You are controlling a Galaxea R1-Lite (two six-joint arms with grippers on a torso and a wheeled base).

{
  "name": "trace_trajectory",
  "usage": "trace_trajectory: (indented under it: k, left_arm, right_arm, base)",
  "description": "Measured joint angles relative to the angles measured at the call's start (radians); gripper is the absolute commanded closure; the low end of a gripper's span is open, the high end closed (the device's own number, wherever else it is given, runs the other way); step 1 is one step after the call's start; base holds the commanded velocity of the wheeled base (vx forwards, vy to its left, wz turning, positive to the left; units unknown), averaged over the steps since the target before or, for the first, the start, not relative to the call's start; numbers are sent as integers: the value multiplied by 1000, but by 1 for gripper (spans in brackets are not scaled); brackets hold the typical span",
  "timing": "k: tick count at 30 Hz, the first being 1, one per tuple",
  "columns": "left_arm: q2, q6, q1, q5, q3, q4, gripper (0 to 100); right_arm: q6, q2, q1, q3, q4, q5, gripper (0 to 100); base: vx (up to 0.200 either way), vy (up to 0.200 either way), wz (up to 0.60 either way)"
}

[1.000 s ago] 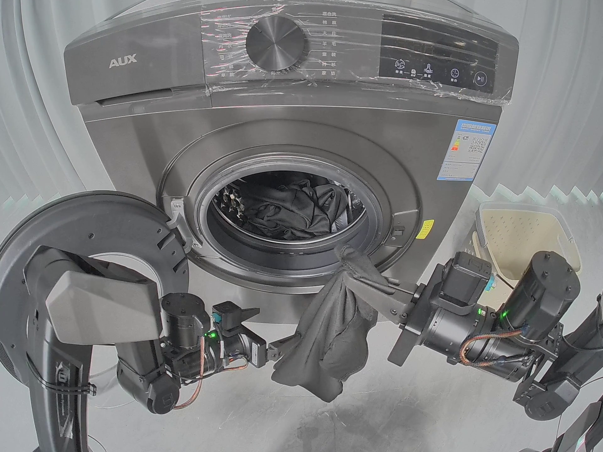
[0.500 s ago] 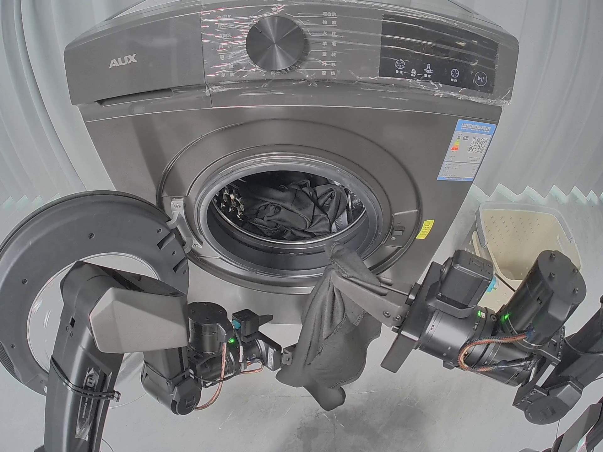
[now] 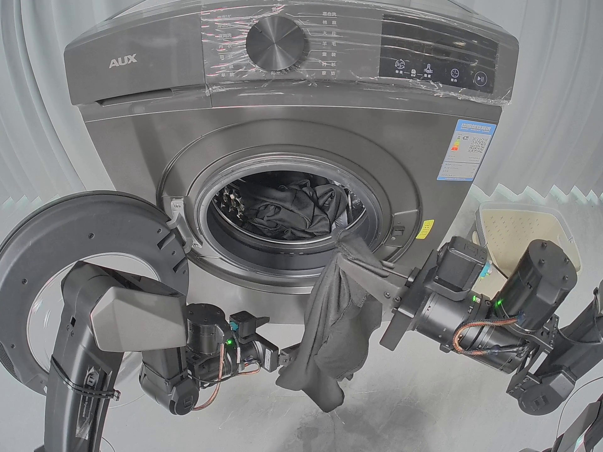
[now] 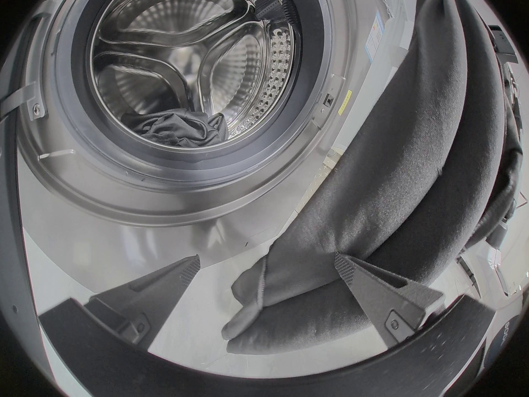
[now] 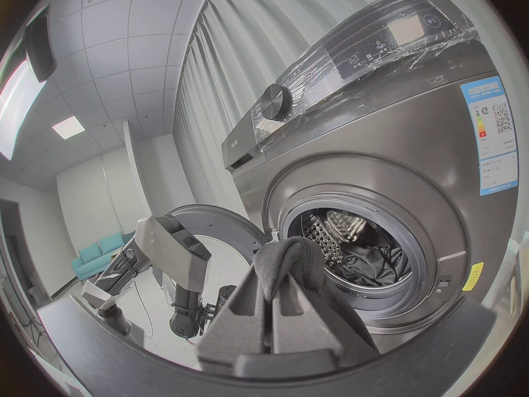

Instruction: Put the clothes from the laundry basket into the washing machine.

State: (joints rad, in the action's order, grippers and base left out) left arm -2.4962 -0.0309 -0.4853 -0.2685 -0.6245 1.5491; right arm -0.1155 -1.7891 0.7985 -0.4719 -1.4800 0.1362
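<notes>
The washing machine stands with its drum open, and dark clothes lie inside. My right gripper is shut on the top of a dark grey garment, just below the lower right rim of the opening. The garment hangs down toward the floor. In the right wrist view the gripper pinches the cloth in front of the drum. My left gripper is low beside the garment's lower edge. In the left wrist view it is open, with the cloth lying between and beyond the fingers.
The round door is swung open on the left, close to my left arm. A cream laundry basket stands on the floor to the right of the machine, behind my right arm. The floor in front is bare grey.
My left arm has lowered its gripper slightly beside the hanging garment. My right gripper still holds the garment near the drum opening.
</notes>
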Motion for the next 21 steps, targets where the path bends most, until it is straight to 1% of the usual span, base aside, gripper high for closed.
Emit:
trace_trajectory:
  k: [9,15,21]
  left_arm:
    - [0,0,-21,-1,0,0,0]
    - [-7,0,-27,1,-2,0,0]
    - [-23,-4,-23,9,-15,0,0]
  right_arm:
    - [-5,-37,29,-38,0,0,100]
    - [-33,-49,77,-55,-17,0,100]
    - [-38,-50,99,-49,-37,-17,100]
  base:
    - [0,0,0]
    - [0,0,0]
    - [0,0,0]
